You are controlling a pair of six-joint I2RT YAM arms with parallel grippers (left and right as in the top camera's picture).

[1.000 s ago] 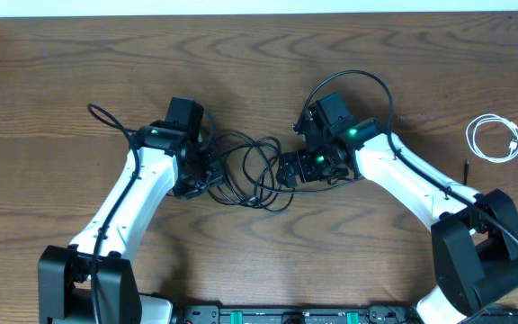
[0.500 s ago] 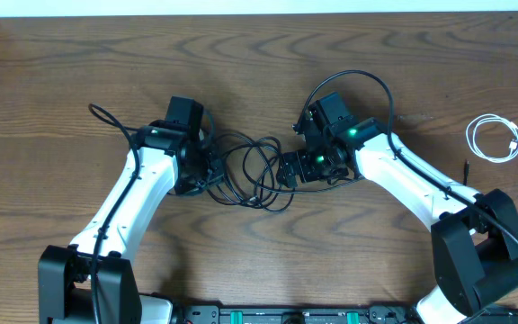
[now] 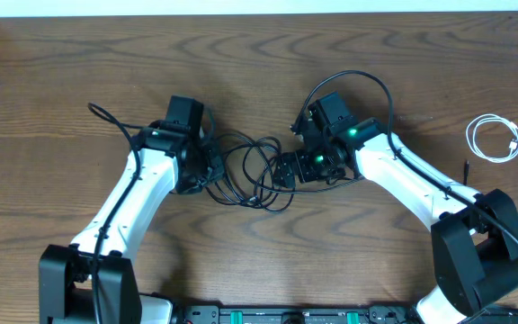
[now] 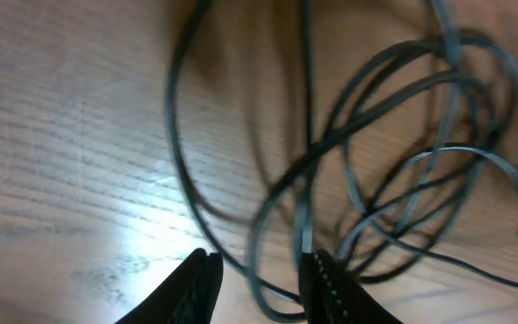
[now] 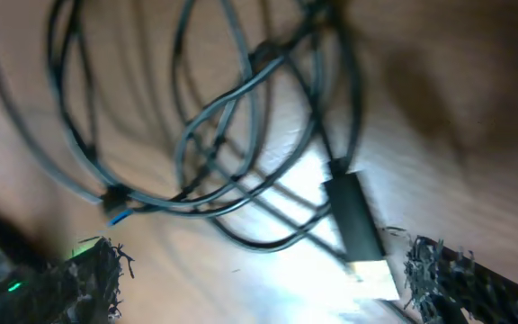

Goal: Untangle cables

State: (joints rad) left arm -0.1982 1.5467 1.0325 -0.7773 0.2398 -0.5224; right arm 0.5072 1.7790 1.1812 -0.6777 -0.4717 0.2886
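Looking down from the overhead cam, the black cables are all bunched into one loopy tangle about mid-table, sitting right between the two arms. The left gripper is parked at the left edge of that mess and the right gripper at the right edge, both down low over the wooden table.

The white cable is off on its own, coiled in a neat little ring near the right edge of the table, well apart from the tangle and from both grippers.

The left wrist cam is pretty blurry, but you can see its fingers are partly spread, with a loop of black cable running through the gap between them. The pads don't look pressed onto it, so I'd call it not gripping anything.

The right wrist cam is also soft. Its fingers are spread way wide, one at each bottom corner of the shot. A black plug with a pale tip lies flat on the wood between them, nearer the finger on the right of the frame. Several strands cross over each other just beyond it. Nothing is pinched there either.
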